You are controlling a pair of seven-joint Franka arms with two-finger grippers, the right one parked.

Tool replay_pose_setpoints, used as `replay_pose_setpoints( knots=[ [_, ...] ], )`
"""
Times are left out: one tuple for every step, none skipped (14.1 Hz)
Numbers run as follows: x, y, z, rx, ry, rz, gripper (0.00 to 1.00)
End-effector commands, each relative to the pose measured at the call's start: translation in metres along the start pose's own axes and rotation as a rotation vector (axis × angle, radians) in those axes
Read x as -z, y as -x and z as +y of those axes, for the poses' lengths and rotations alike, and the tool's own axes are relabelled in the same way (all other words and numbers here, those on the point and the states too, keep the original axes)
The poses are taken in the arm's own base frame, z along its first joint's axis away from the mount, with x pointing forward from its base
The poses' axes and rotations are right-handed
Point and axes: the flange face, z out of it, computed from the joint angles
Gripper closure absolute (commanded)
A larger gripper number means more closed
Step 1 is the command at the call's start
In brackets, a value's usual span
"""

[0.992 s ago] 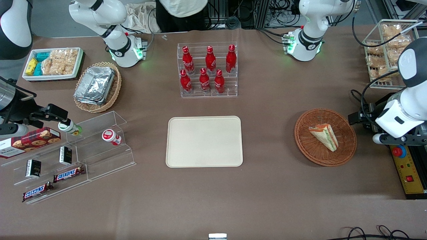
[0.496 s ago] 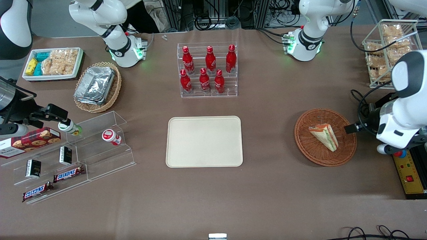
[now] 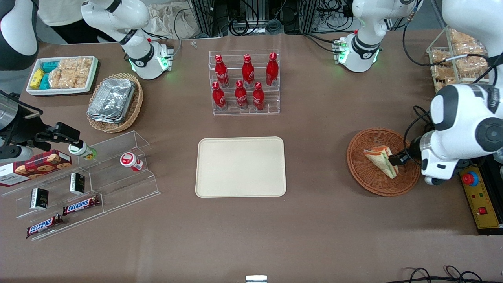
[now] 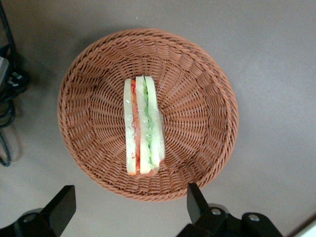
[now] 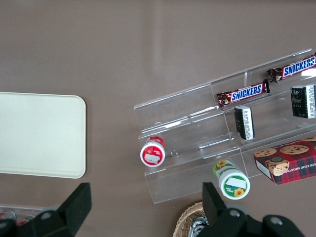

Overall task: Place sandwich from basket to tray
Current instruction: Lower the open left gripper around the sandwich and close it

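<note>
The sandwich (image 3: pixel 380 159) (image 4: pixel 142 129), a pale wedge with red and green layers, lies in the round reddish-brown wicker basket (image 3: pixel 363 173) (image 4: pixel 197 98). My left gripper (image 3: pixel 395 160) (image 4: pixel 128 205) hangs above the basket's rim at the working arm's end, just beside the sandwich. It is open wide and holds nothing; its black fingers (image 4: pixel 195 200) straddle the basket's edge in the left wrist view. The cream rectangular tray (image 3: pixel 241 166) (image 5: pixel 39 133) lies flat at mid-table, toward the parked arm from the basket, with nothing on it.
A clear rack of red bottles (image 3: pixel 244 82) stands farther from the front camera than the tray. A wire basket of snack packs (image 3: pixel 459 59) and a yellow control box (image 3: pixel 479 200) sit at the working arm's end. Acrylic shelves with snacks (image 3: pixel 86 184) stand at the parked arm's end.
My left arm has swung in from the table's end toward the basket. The gripper has gone from outside the rim to over the basket beside the sandwich. The sandwich has not moved.
</note>
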Motion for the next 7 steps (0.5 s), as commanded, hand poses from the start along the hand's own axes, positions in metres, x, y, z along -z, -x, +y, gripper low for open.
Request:
replay_pose_setpoints(
  knots=[
    [-0.023,0.006,-0.004,0.034,-0.007,0.015,0.00],
    [-0.036,0.008,-0.005,0.035,-0.007,0.015,0.00],
    [-0.050,0.011,-0.007,0.032,-0.006,0.020,0.00],
    [-0.062,0.014,-0.008,0.033,0.004,0.032,0.00],
    [-0.069,0.014,-0.008,0.032,0.013,0.044,0.00],
    [-0.077,0.015,-0.010,0.033,0.016,0.046,0.00],
    [-0.083,0.017,-0.011,0.033,0.018,0.048,0.00]
  ],
)
